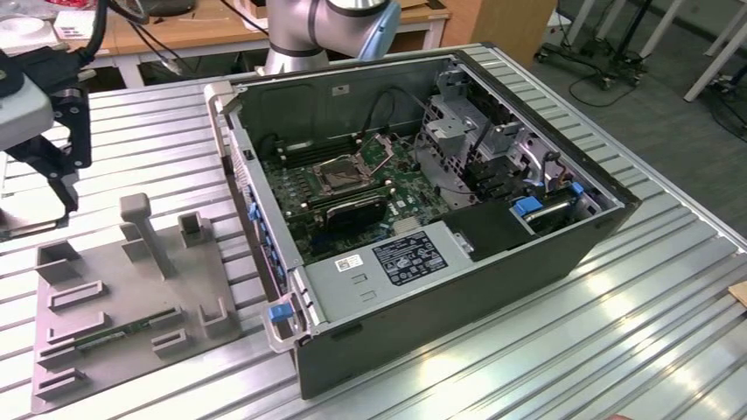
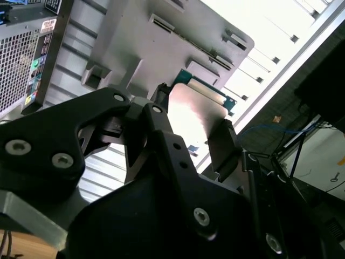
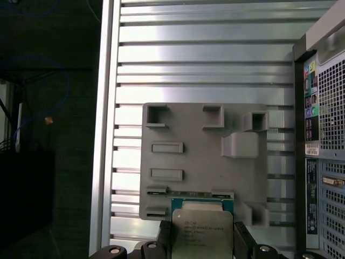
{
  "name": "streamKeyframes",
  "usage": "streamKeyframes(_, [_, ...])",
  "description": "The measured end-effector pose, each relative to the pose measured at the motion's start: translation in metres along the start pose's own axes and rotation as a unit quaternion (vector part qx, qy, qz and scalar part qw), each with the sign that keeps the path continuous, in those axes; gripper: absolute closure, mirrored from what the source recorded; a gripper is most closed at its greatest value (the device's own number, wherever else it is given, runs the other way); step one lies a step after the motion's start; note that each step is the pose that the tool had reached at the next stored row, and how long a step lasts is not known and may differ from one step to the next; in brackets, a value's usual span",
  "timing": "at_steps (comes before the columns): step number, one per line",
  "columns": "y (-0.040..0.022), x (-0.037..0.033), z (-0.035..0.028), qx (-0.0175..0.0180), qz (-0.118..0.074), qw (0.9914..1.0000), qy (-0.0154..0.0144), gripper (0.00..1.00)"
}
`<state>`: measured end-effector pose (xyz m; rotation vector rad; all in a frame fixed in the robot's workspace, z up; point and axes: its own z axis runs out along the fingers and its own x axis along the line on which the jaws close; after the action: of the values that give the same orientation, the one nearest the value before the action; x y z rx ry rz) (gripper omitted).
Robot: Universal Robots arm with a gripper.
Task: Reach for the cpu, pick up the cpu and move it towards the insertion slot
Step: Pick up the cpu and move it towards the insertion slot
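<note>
While it hangs by the grey fixture tray (image 3: pixel 199 162), the gripper (image 3: pixel 204 242) has the cpu (image 3: pixel 202 224) pinched by two opposite edges.
Both wrist views show the black fingers (image 3: pixel 243 243) drawn in only to the chip's width, its silvery lid facing the first wrist camera. A green memory stick (image 3: pixel 188 192) lies in the tray. In the exterior view the insertion slot (image 1: pixel 339 171) sits inside the open computer case (image 1: pixel 467 289) — about three o'clock from the gripper, well apart.

Grey tray (image 1: pixel 122 297) beside open case (image 1: pixel 491 289)
</note>
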<state>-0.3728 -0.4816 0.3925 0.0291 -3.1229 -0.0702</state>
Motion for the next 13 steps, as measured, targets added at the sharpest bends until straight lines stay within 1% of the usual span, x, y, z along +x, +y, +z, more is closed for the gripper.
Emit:
streamKeyframes(3, [-0.0001,-0.0045,0.0000,0.0000,0.000,1.00000,0.0000,0.46])
streamKeyframes(6, [-0.0001,-0.0064,0.0000,0.0000,0.000,1.00000,0.0000,0.46])
streamKeyframes(7, [-0.0002,-0.0106,-0.0001,0.0000,0.000,1.00000,0.0000,0.46])
streamKeyframes(8, [-0.0002,-0.0122,-0.0001,0.0000,0.000,1.00000,0.0000,0.46])
streamKeyframes(10, [-0.0002,-0.0134,0.0000,0.0000,0.000,1.00000,0.0000,0.46])
streamKeyframes(13, [-0.0002,-0.0135,-0.0001,0.0000,0.000,1.00000,0.0000,0.46])
